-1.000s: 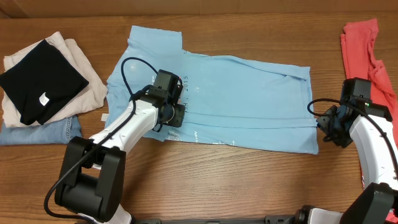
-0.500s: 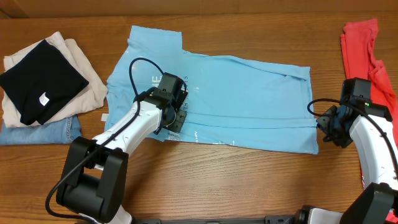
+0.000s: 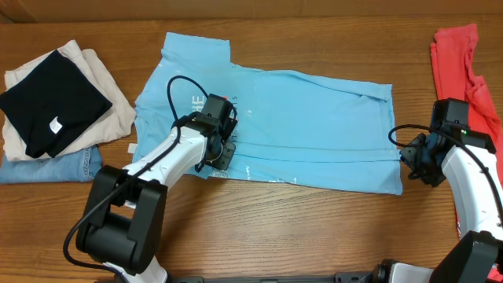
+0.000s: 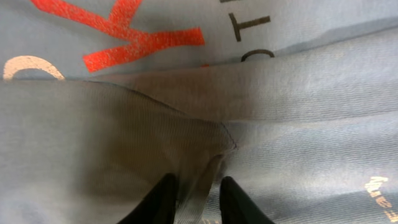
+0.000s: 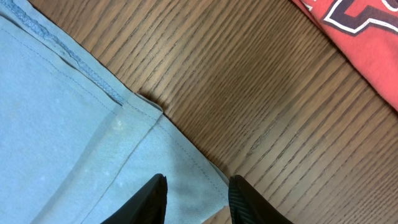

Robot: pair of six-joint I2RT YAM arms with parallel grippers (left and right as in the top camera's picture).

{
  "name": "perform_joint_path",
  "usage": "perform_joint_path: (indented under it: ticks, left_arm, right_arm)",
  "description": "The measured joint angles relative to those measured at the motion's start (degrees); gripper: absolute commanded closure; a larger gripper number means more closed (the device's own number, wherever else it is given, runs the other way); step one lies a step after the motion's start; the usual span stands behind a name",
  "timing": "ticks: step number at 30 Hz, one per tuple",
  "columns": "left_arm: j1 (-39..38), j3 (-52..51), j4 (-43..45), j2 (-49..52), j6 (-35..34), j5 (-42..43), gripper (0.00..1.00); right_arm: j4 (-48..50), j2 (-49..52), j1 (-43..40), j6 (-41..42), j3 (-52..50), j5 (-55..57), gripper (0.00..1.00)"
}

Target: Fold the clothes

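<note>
My left claw (image 4: 198, 182) is closing around a raised pucker of the light blue cotton T-shirt (image 4: 280, 93) at its folded lower edge, and my right claw (image 5: 198, 182) stands spread astride the shirt's hem corner, holding nothing. The shirt lies flat on the wooden table (image 3: 275, 236), so I judge the lengthwise fold is in hand; next my left claw must close on the pucker while my right claw stays still. Past the hem end waits a red jersey garment (image 3: 456, 59).

Of my left gripper (image 4: 194, 190) I see only two dark fingertips apart on either side of a ridge of the blue shirt (image 4: 298, 106); the picture's bottom edge cuts off the rest. The red lettering (image 4: 143, 48) runs off the top, unreadable. From overhead, my left arm (image 3: 177, 149) hides those tips. The red shirt (image 3: 460, 55) leaves the right edge. The jeans (image 3: 47, 169) lie mostly buried under the folded stack (image 3: 55, 94).
</note>
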Motion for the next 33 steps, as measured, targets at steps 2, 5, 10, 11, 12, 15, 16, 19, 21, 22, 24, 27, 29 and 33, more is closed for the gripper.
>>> perform_joint_path:
  ticks: [2, 5, 10, 11, 12, 15, 16, 19, 21, 22, 24, 27, 29, 33]
  left_arm:
    - [0.0, 0.0, 0.0, 0.0, 0.0, -0.1, 0.80]
    - [0.0, 0.0, 0.0, 0.1, 0.1, -0.2, 0.92]
    - [0.0, 0.0, 0.3, 0.1, 0.3, -0.8, 0.96]
    - [0.0, 0.0, 0.7, 0.1, 0.3, -1.1, 0.96]
    - [0.0, 0.0, 0.9, 0.1, 0.2, -1.4, 0.96]
    - [0.0, 0.1, 0.9, 0.1, -0.3, -2.6, 0.96]
    - [0.0, 0.4, 0.9, 0.1, -0.4, -3.1, 0.96]
    - [0.0, 2.0, 0.9, 0.1, -0.8, -4.7, 0.96]
    - [0.0, 3.5, 1.0, 0.1, -1.7, -5.9, 0.96]
    - [0.0, 4.2, 1.3, 0.1, -2.3, -6.6, 0.96]
    - [0.0, 4.8, 2.1, 0.1, -3.9, -7.9, 0.96]
    - [0.1, 4.9, 2.2, 0.1, -6.1, -8.7, 0.95]
    - [0.0, 4.9, 2.2, 0.1, -7.0, -8.9, 0.94]
    - [0.0, 4.9, 0.6, 0.1, -8.0, -8.0, 0.84]
  right_arm:
    - [0.0, 0.0, 0.0, 0.0, 0.0, 0.0, 0.64]
    - [0.0, 0.0, 0.0, 0.0, 0.0, 0.0, 0.64]
    - [0.0, 0.0, 0.0, 0.0, 0.0, 0.0, 0.64]
    - [0.0, 0.0, 0.0, 0.0, 0.0, 0.0, 0.64]
    - [0.0, 0.0, 0.0, 0.0, 0.0, 0.0, 0.64]
    - [0.0, 0.0, 0.0, 0.0, 0.0, 0.0, 0.64]
    - [0.0, 0.0, 0.0, 0.0, 0.0, 0.0, 0.64]
    - [0.0, 0.0, 0.0, 0.0, 0.0, 0.0, 0.64]
    - [0.0, 0.0, 0.0, 0.0, 0.0, 0.0, 0.64]
    - [0.0, 0.0, 0.0, 0.0, 0.0, 0.0, 0.64]
    - [0.0, 0.0, 0.0, 0.0, 0.0, 0.0, 0.64]
    - [0.0, 0.0, 0.0, 0.0, 0.0, 0.0, 0.64]
    - [0.0, 0.0, 0.0, 0.0, 0.0, 0.0, 0.64]
    - [0.0, 0.0, 0.0, 0.0, 0.0, 0.0, 0.64]
